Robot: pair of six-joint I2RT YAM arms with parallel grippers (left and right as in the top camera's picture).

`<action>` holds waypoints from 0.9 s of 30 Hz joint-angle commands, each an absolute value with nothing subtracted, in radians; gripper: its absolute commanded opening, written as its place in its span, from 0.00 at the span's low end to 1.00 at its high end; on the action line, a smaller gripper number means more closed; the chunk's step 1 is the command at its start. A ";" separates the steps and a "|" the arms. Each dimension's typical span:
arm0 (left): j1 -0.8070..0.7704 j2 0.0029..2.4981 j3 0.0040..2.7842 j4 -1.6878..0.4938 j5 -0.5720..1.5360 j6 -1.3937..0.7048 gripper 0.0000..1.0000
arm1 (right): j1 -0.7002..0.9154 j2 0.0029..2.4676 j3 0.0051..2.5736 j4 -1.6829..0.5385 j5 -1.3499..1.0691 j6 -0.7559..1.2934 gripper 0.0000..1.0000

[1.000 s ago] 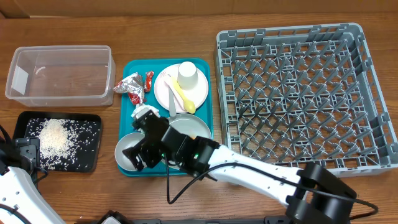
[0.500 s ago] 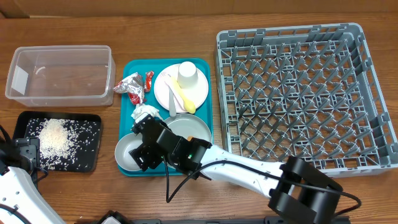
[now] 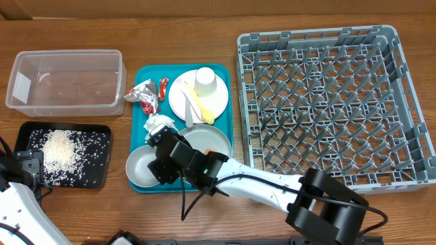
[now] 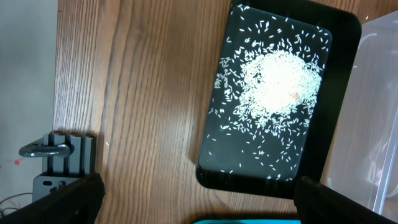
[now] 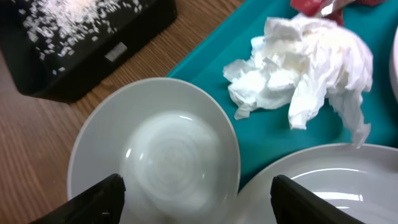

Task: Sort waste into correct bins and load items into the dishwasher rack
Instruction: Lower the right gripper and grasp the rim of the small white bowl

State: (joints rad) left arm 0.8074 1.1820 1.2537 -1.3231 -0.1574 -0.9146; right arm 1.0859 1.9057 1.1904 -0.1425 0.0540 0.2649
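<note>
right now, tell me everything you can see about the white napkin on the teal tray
The napkin is thin, crinkled white paper, crumpled into a loose wad with ragged flaps sticking out. It lies flat on the teal tray, between the foil wrappers on one side and the small bowl and grey plate on the other. One drooping tail reaches the grey plate's rim, while the bowl sits apart from it. Nothing is gripping it.

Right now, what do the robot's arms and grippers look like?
Both arms are white tubes with black joints. The right arm has a thin black cable looping beside it. The left arm shows only partly. The left gripper and right gripper have black, blocky fingers.
</note>
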 commanded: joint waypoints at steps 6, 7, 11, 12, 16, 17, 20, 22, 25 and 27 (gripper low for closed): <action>0.811 1.184 1.275 -1.324 -0.156 -0.928 1.00 | 1.080 1.932 1.202 -0.136 0.065 0.317 0.66; 0.811 1.184 1.275 -1.324 -0.156 -0.928 1.00 | 1.080 1.932 1.202 -0.138 0.058 0.318 0.65; 0.811 1.184 1.275 -1.324 -0.156 -0.928 1.00 | 1.080 1.932 1.202 -0.144 0.054 0.318 0.61; 0.811 1.184 1.275 -1.324 -0.156 -0.928 1.00 | 1.080 1.935 1.202 -0.144 0.050 0.318 0.61; 0.811 1.184 1.275 -1.324 -0.156 -0.928 1.00 | 1.081 1.948 1.202 -0.144 0.039 0.318 0.61; 0.811 1.184 1.275 -1.324 -0.156 -0.928 1.00 | 1.081 1.948 1.202 -0.144 0.039 0.318 0.61; 0.811 1.184 1.275 -1.324 -0.156 -0.928 1.00 | 1.081 1.951 1.202 -0.147 0.020 0.320 0.57; 0.811 1.184 1.275 -1.324 -0.156 -0.928 1.00 | 1.081 1.957 1.202 -0.152 0.021 0.330 0.56; 0.811 1.184 1.275 -1.324 -0.156 -0.928 1.00 | 1.081 1.966 1.202 -0.152 0.021 0.330 0.53; 0.811 1.184 1.275 -1.324 -0.156 -0.928 1.00 | 1.081 1.972 1.202 -0.152 0.021 0.330 0.50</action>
State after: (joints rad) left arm 0.8074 1.1820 1.2537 -1.3231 -0.1574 -0.9146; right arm 1.0863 1.9575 1.1904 -0.1581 0.0280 0.3210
